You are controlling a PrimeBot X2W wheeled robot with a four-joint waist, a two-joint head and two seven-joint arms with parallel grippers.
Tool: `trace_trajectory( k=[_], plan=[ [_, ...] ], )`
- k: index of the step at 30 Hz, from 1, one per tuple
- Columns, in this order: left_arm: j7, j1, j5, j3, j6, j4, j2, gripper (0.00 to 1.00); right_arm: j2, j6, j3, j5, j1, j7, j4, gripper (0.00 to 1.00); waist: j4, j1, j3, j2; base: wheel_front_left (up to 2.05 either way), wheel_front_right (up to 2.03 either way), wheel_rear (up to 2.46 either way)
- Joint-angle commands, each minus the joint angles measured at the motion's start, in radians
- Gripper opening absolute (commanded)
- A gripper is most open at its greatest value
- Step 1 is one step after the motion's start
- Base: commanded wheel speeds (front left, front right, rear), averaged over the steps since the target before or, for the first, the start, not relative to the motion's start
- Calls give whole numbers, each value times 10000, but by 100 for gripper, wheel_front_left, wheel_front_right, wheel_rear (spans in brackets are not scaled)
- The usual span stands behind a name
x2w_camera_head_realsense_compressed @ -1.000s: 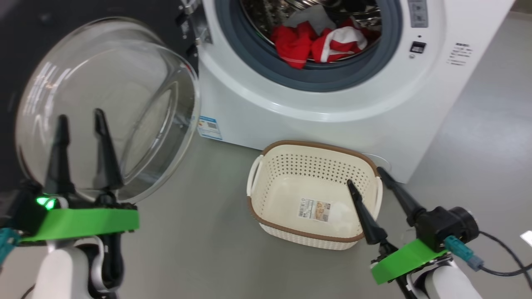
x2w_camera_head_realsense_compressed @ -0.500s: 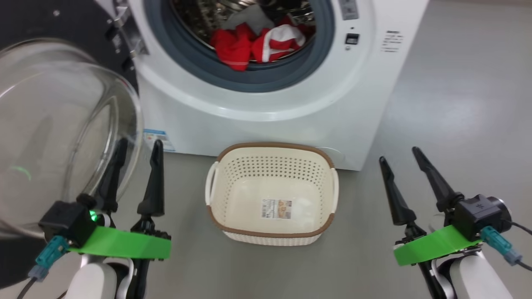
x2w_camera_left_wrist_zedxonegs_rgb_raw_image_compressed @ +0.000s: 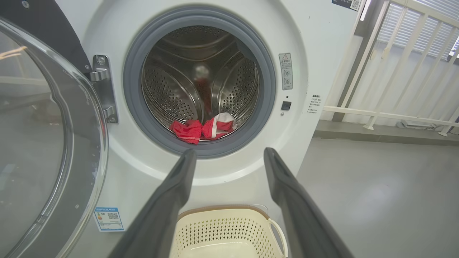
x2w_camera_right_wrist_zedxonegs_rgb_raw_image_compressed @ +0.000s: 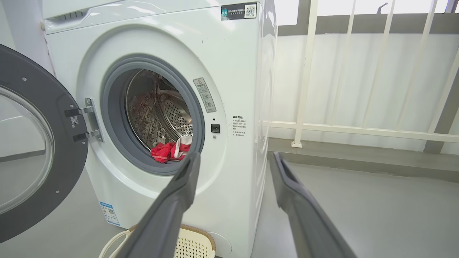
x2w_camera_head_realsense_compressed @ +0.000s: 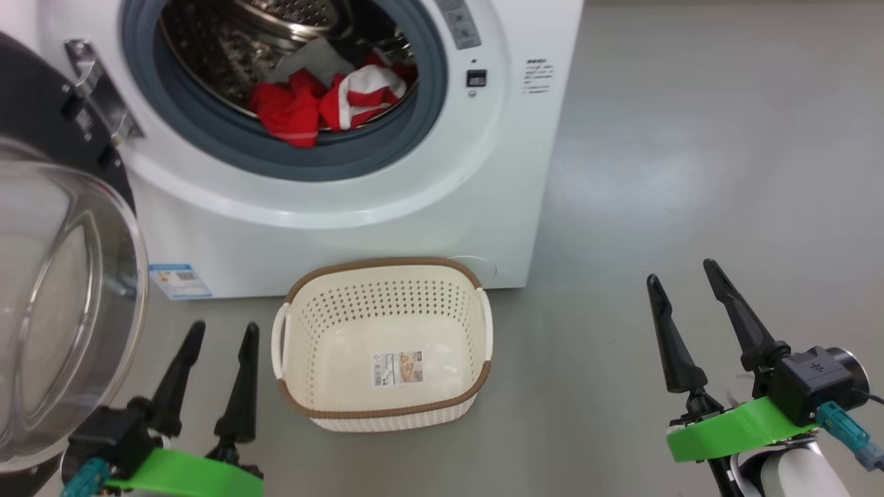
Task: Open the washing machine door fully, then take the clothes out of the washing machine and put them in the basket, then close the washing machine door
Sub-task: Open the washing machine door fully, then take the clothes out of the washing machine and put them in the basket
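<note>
Sitting beside left tool: basket

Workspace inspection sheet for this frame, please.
Surface: grey floor, smooth.
Job's things: washing machine door swung open to the left; clothes, red and white, low in the drum of the washing machine; basket on the floor before it, only a label inside.
Clutter: nothing seen.
Hands: left hand open beside the basket; right hand open over the floor; both empty.
Cables: teal plug at the right wrist, another at the left.
Surroundings: white railing right of the machine.
</note>
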Motion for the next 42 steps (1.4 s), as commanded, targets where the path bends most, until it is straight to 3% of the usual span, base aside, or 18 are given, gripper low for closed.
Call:
trace_trajectory(
  k=[1, 7, 29, 42],
  plan=[
    [-116, 202, -8, 429, -59, -247, 297, 100, 12, 63, 352, 45, 28, -66, -371, 100, -448, 0, -358, 0, 0, 0, 0],
    [-117, 769, -540, 447, -110, -181, 391, 100, 12, 63, 453, 117, 269, -66, -405, 100, -722, 0, -667, 0, 0, 0, 0],
    [-119, 2061, 217, 846, 250, -1072, 637, 100, 12, 63, -735, -135, 1747, -66, -1030, 100, -868, 0, -1101, 0, 0, 0, 0],
    [-119, 2216, 372, 875, 409, -1274, 582, 100, 12, 63, -296, 16, 1790, -66, -1074, 100, -907, 0, -1143, 0, 0, 0, 0]
  ],
)
